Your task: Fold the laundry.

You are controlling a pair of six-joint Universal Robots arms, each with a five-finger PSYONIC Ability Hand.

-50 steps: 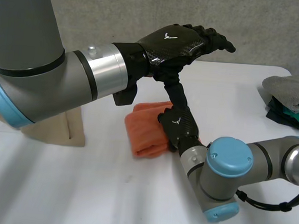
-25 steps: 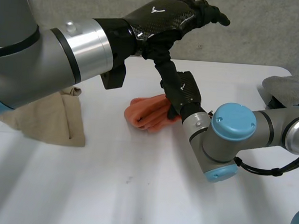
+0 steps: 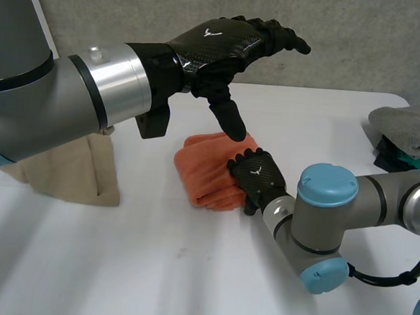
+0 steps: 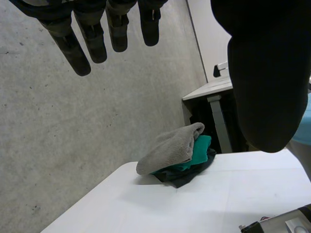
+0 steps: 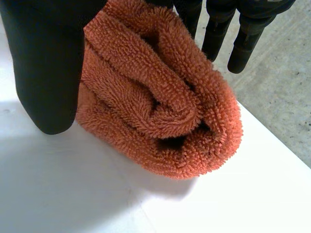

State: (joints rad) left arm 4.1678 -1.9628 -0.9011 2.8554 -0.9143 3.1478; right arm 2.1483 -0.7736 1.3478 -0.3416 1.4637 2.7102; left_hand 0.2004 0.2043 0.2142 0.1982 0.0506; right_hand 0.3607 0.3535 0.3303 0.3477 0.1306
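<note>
One towel (image 3: 207,173): orange, bunched, mid desk (image 3: 116,266)
right hand (image 3: 256,176): clamped on towel's side
left hand (image 3: 216,46): raised, fingers straight, empty
handling: soft, light, floppy, probably unrolls easily; take by corners

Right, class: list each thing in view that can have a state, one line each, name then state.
towel: orange, folded into a thick bundle, on the table
left robot hand: open, raised above the towel, holding nothing
right robot hand: shut on the towel, thumb one side, fingers the other
beige cloth: lying flat, partly behind the left arm
pile: grey cloth folded on top of green and dark ones
</note>
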